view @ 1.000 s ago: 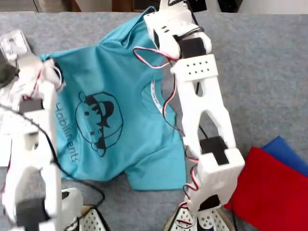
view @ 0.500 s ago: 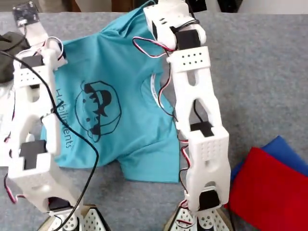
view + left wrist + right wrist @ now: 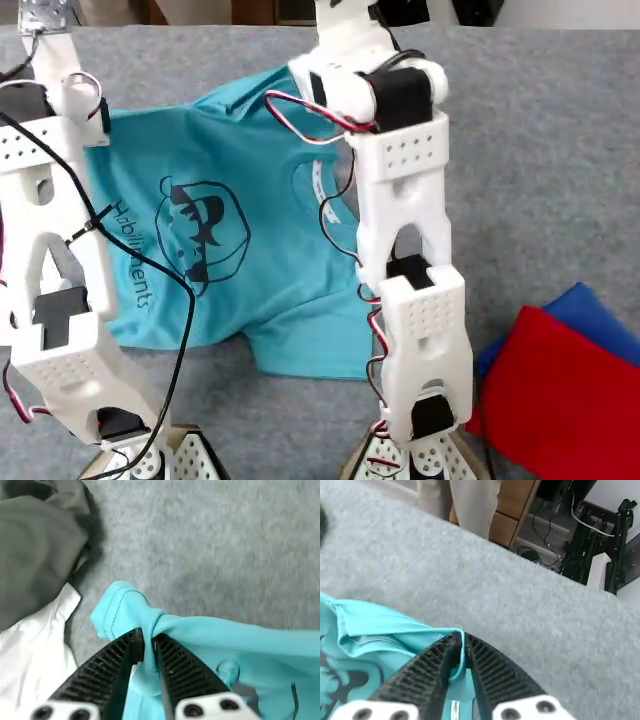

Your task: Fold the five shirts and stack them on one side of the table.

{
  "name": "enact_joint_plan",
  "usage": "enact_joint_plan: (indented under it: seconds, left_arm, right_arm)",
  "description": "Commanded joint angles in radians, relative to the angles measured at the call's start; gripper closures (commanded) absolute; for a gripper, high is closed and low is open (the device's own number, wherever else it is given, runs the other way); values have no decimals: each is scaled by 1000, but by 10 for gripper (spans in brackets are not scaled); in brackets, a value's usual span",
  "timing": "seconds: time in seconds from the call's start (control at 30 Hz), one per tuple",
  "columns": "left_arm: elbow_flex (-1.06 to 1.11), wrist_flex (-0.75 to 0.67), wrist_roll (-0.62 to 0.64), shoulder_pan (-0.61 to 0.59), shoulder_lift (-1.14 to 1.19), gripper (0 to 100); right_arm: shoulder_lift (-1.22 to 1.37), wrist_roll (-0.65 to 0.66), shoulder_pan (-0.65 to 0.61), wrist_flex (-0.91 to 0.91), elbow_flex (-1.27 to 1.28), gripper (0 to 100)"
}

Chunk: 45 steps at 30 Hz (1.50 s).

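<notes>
A teal shirt with a dark round print lies spread on the grey table, its neck opening toward the right arm. My left gripper is shut on a bunched corner of the teal shirt at the far left of the table. My right gripper is shut on the far edge of the teal shirt near the table's back. A folded red shirt lies on a folded blue shirt at the front right.
A dark grey garment and a white garment lie beside the left gripper at the table's left edge. Both white arms stretch from the front bases to the back. The back right of the grey table is bare.
The right arm has moved a little toward the table's front, pulling the teal shirt's far edge with it. The shirt is a little less spread out than a second ago.
</notes>
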Motion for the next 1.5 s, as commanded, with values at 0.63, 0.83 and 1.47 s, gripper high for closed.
enact_joint_plan:
  seconds: [0.63,0.83,1.47]
  left_arm:
    - [71,373,-94,32,-211,980]
    - [486,258,-103,37,-475,980]
    - [1071,-25,-101,-15,-719,980]
  right_arm:
    - [-607,0,-16,58,742,995]
    - [-802,3,-16,28,1038,995]
    - [-1305,-11,-171,-11,1876,995]
